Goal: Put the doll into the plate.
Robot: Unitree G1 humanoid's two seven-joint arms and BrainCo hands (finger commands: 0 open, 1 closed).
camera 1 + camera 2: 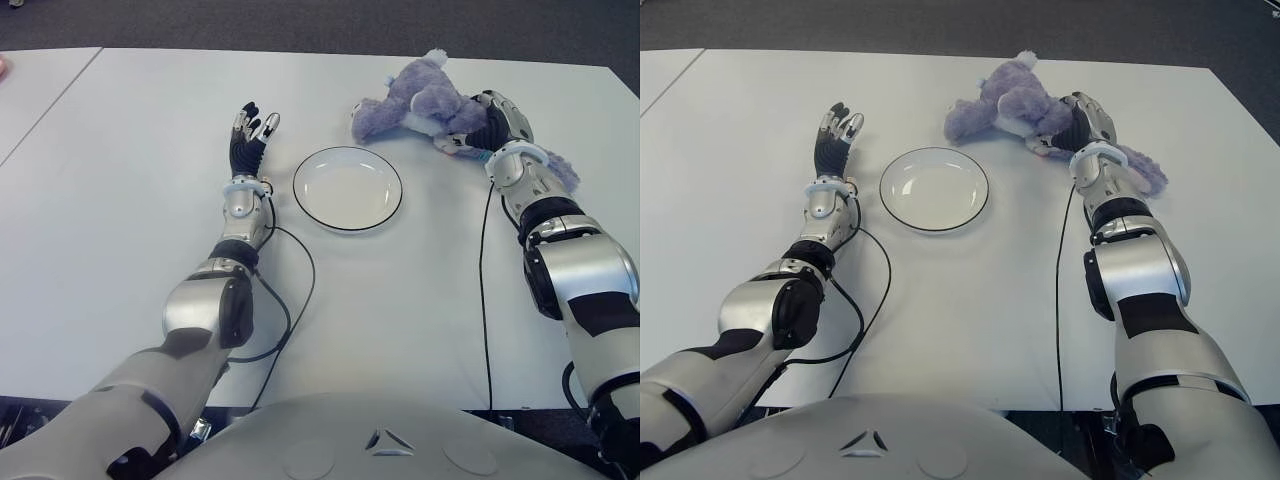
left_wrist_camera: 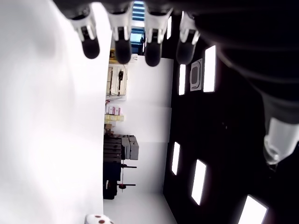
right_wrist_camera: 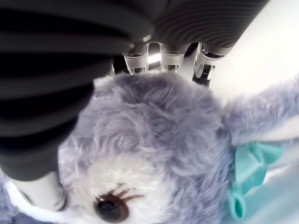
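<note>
A purple plush doll [image 1: 425, 100] with a teal bow lies on the white table [image 1: 120, 200], behind and to the right of the plate. The white plate [image 1: 347, 190] with a dark rim holds nothing. My right hand [image 1: 483, 125] is on the doll's head; in the right wrist view the fingers [image 3: 161, 58] are spread open over the furry head [image 3: 159, 130] with the thumb on the other side. My left hand [image 1: 250, 130] shows just left of the plate, fingers [image 2: 121, 44] stretched out straight and holding nothing.
A black cable [image 1: 300, 290] loops on the table by my left forearm, and another cable [image 1: 482, 290] runs along my right arm. A second table [image 1: 30, 90] adjoins on the left. The table's far edge lies just behind the doll.
</note>
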